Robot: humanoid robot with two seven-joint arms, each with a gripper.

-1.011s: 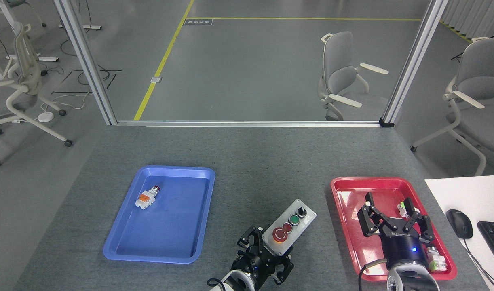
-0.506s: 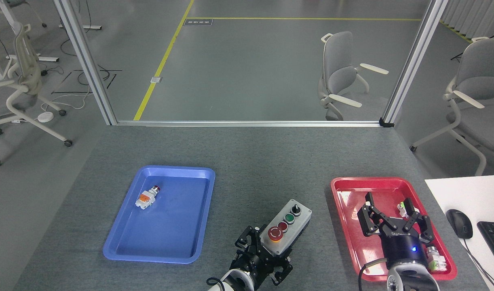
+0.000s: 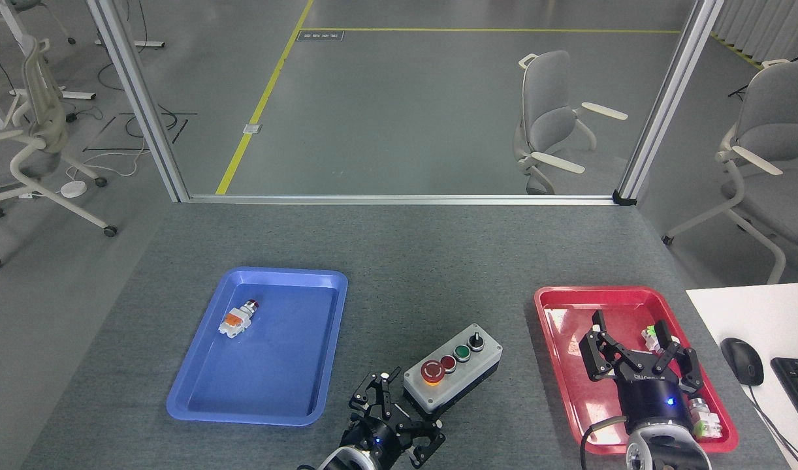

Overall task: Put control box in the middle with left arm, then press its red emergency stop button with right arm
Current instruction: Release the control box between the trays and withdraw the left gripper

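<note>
The box point(image 3: 452, 376) is now lying flat on the table point(image 3: 399, 261) between the two trays, near the front edge, no longer lifted. The left gripper point(image 3: 391, 421) is backing off, fingers spread and empty. The right gripper point(image 3: 640, 356), open, is waiting over the red tray point(image 3: 556, 307); pressing the e-stop point(image 3: 433, 371) looks next.
</note>
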